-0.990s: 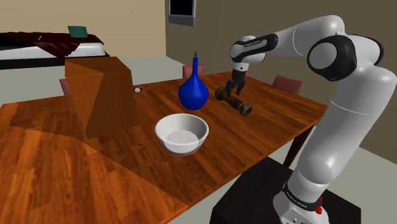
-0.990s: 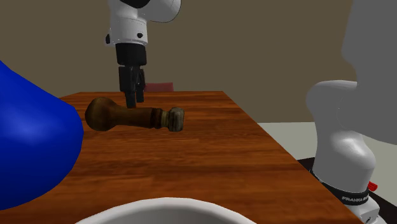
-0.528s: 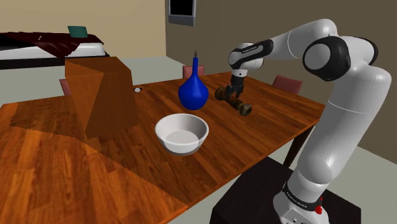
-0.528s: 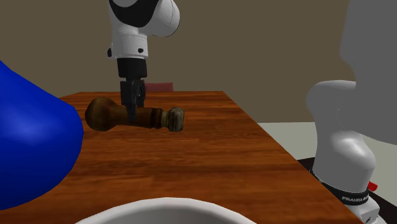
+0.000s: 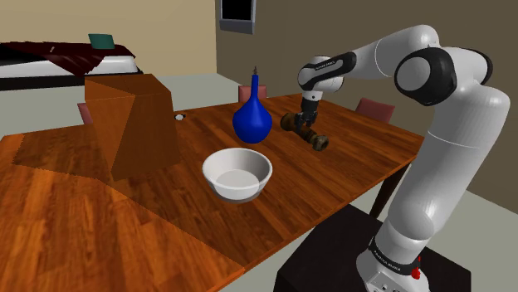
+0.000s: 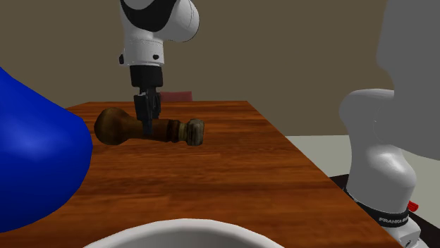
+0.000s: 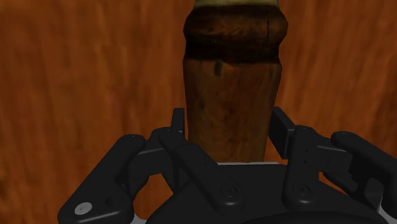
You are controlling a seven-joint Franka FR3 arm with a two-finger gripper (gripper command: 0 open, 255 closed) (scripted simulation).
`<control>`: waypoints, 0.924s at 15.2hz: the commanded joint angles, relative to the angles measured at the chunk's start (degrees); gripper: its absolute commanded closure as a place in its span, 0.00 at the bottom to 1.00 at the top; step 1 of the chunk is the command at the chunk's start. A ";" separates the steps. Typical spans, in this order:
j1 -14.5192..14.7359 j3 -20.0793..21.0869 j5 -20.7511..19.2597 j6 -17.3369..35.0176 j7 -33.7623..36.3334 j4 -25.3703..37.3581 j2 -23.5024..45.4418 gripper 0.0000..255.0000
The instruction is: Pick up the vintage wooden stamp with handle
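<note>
The dark brown turned wooden stamp (image 5: 304, 131) lies on its side on the reddish-brown plank table (image 5: 83, 207). In the second exterior view its round knob (image 6: 113, 125) points to the view's left and its pale-rimmed base to the right. My black gripper (image 6: 147, 121) comes straight down on the middle of the handle. In the wrist view my two fingers (image 7: 178, 124) press against opposite sides of the shaft, so I am clasping the stamp while it rests on the wood.

In the shoulder view a glossy blue long-necked vase (image 5: 251, 118) stands just to the left of the stamp, near it but not touching. A round white bowl (image 5: 237, 172) sits in front of the vase, closer to the camera. Further to that view's left stands a tall angular brown wooden block (image 5: 133, 124).

Dull red chair backs (image 5: 375, 107) show past the table's far edge. My white arm reaches over from the dark stand (image 5: 332, 257) at the shoulder view's lower right.
</note>
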 commanded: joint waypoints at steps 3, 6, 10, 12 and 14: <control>0.01 0.02 -0.01 0.10 -0.04 -0.09 0.04 1.00; 0.04 0.00 -0.35 -2.07 0.33 1.44 -0.66 1.00; 0.06 -0.02 -0.73 -5.00 0.76 3.66 -1.42 1.00; 0.07 -0.02 -0.88 -6.47 0.95 4.85 -1.73 1.00; 0.07 -0.03 -1.02 -7.95 1.13 6.10 -1.99 1.00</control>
